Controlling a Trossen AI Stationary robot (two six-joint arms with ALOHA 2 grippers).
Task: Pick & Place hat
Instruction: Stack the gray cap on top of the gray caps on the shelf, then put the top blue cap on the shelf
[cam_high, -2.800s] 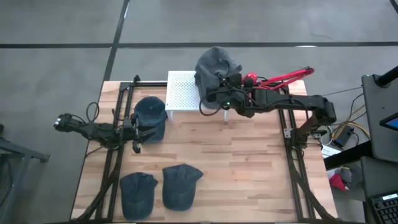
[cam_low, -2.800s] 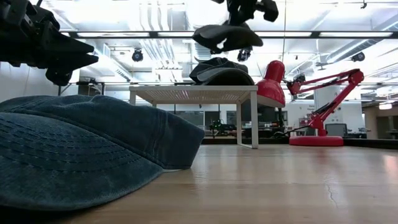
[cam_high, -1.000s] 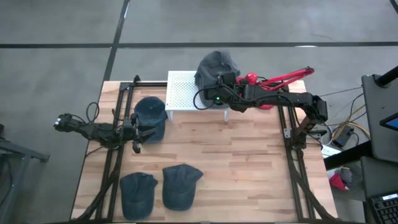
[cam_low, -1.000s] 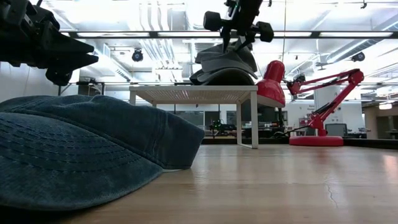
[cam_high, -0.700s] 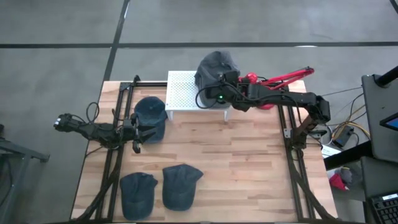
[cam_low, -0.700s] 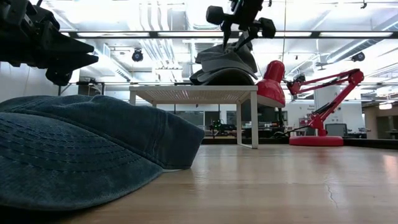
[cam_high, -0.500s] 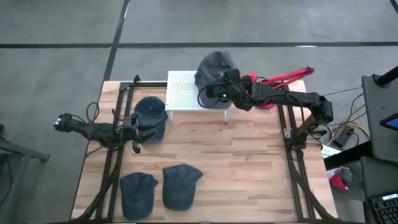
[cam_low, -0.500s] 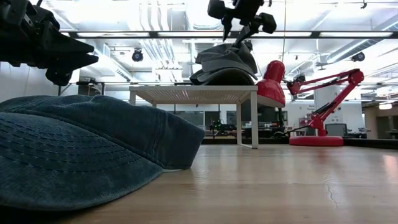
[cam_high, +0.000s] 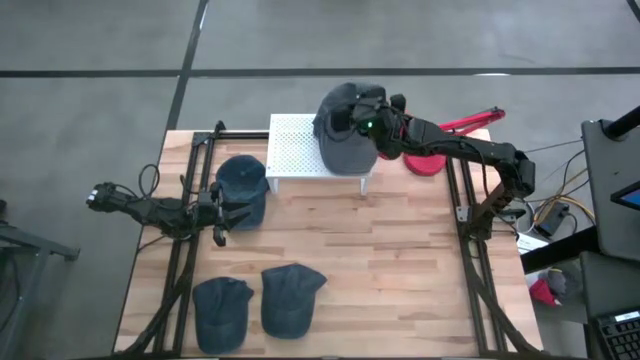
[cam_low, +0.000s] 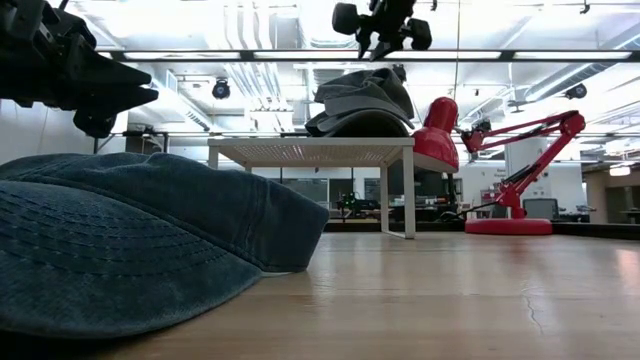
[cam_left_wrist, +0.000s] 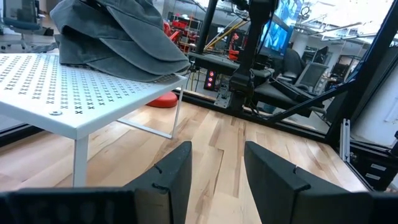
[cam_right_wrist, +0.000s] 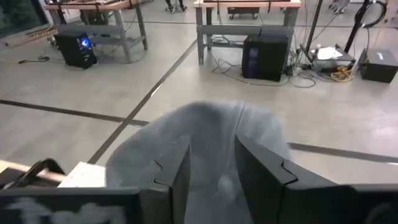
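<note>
Several grey hats lie stacked on the right end of a white perforated stand at the table's far edge; the low view shows the pile on the stand's top. My right gripper hovers open just above the pile, clear of it. Three blue denim hats rest on the table: one at the left, two near the front edge. My left gripper waits open beside the left denim hat.
A red desk lamp stands at the far right beside the stand. Black frame rails run along both sides of the table. Bare wood shows across the table's middle and right. One denim hat fills the low view's left.
My right gripper has risen off the top of the grey hat pile and drawn back toward the table's far edge. The top grey hat has come down onto the pile on the stand.
</note>
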